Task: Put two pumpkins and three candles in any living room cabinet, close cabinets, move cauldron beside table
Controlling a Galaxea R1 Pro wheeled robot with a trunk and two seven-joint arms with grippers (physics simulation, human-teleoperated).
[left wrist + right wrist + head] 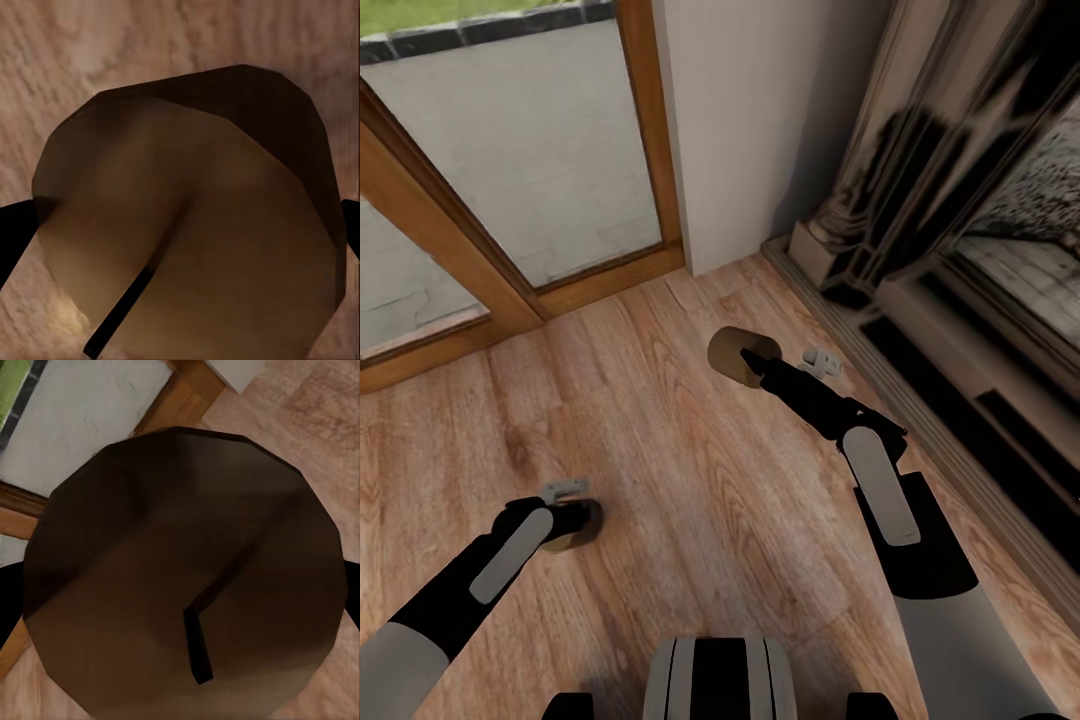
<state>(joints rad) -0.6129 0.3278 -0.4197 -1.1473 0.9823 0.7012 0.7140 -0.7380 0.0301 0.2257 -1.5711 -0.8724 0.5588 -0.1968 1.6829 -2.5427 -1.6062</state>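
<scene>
Each arm carried a candle over the wood floor [690,500]; the left gripper [565,510] was clamped on one candle [572,528] low by the robot's own left side, and the right gripper [765,370] held the other candle [735,352] out ahead, near the stone fireplace [920,200] and a glass door [510,160]. In the wrist views each candle's flat top with its dark wick faced the camera (left candle [187,240], right candle [187,577]), dark fingers pressed against both sides. I'd judge them light, stiff and rather smooth; the grip across the round side wall looked sound, though a waxy cylinder could twist or slip if squeezed off-centre; no cabinet appeared here.
</scene>
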